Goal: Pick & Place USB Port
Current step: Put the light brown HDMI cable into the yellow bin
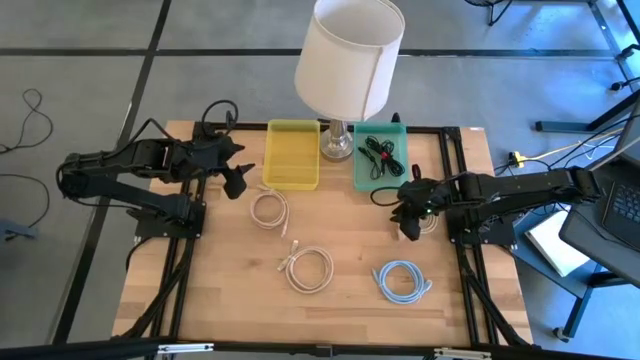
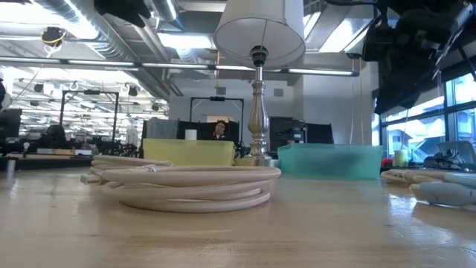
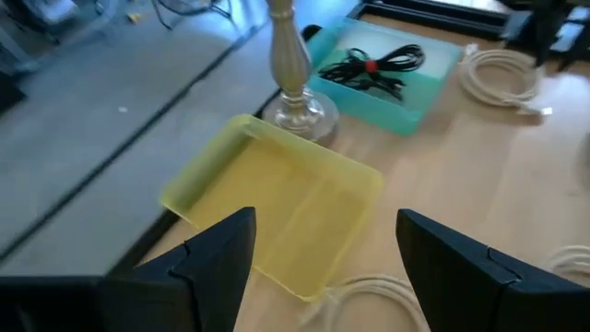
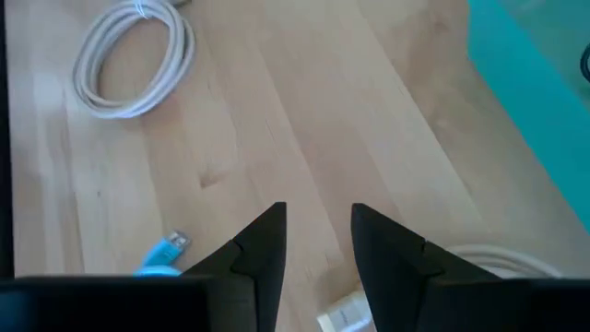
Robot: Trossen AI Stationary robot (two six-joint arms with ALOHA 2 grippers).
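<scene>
Right gripper [image 1: 409, 228]: centre-right of the high view, jaws part open, empty, over a white cable coil [image 1: 427, 221].
Left gripper [image 1: 236, 184]: part open, beside the yellow bin [image 1: 291, 155].
Advice: straddle one strand squarely before closing.
Teal bin [image 1: 381, 178]: just above.

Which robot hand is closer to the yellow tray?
The left one. The left gripper hovers just beside the yellow tray, fingers open. The right gripper is far across the table, past the teal tray.

Yellow tray [image 1: 291, 160], teal tray [image 1: 362, 178], 3 cream cable coils [image 1: 309, 269], light-blue cable [image 1: 401, 281], white lampshade [image 1: 348, 55], pale wood table [image 1: 220, 290].
</scene>
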